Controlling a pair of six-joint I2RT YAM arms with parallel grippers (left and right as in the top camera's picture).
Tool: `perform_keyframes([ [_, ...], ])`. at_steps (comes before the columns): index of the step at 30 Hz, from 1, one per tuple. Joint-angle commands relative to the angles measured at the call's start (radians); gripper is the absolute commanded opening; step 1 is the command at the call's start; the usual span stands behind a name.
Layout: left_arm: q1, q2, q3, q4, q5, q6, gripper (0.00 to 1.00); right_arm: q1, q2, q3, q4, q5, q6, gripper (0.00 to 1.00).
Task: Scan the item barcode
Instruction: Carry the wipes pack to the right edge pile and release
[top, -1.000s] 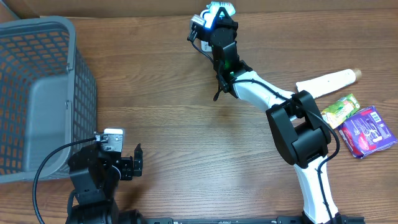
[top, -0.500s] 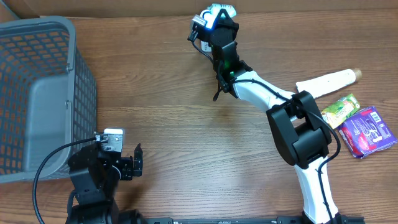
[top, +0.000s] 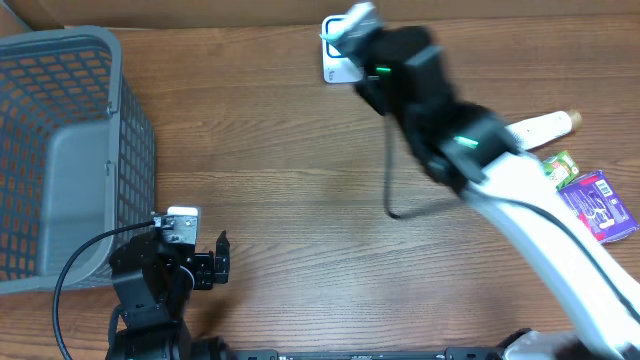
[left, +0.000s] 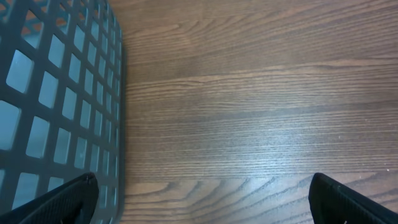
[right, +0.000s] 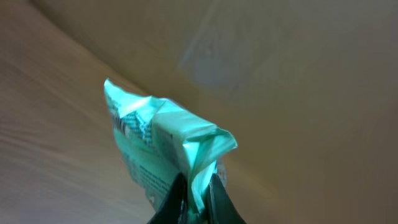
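Holding the packet up, scan not confirmed

Pick-up looks finished. The right end effector (right: 194, 193) is clamped shut on the packet (right: 161, 149), pinching its crimped sealed edge, and the packet stands clear of the counter (top: 300, 200). In the overhead view the right arm (top: 470, 150) reaches to the far edge of the counter, about the middle. It is smeared with blur there. A pale, blue-edged shape at its tip is the scanner.

What remains, by the look of things, is to set the packet down. The scanner can be made out in the overhead view, but nothing shows a code being read. The likely next need is to move the packet away from the scanner.

The packet is a small soft pouch, mint green and white, crinkled and puffed, with a pointed upper corner. Dark fine print sits on its left face, and some of it may be bar lines, though it is too small to tell.

The left end effector (top: 215, 260) sits at the near left beside the basket (top: 60, 150). Its fingers are spread wide and hold nothing. At the far right lie a cream tube (top: 545, 125), a green wrapper (top: 560, 165) and a purple wrapper (top: 600, 205), well apart from the held packet.
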Motion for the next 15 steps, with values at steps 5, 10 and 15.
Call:
perform_keyframes([
  [5, 0.005, 0.000, 0.002, 0.003, -0.004, 0.019, 0.99, -0.201, -0.124, 0.009, -0.436, -0.117, 1.023, 0.04],
  [10, 0.005, 0.000, 0.002, 0.003, -0.004, 0.019, 1.00, -0.365, -0.122, -0.075, -0.529, -0.051, 1.124, 0.04],
  [15, 0.005, 0.000, 0.002, 0.003, -0.004, 0.019, 1.00, -0.533, -0.119, -0.243, -0.396, -0.053, 1.165, 0.04],
])
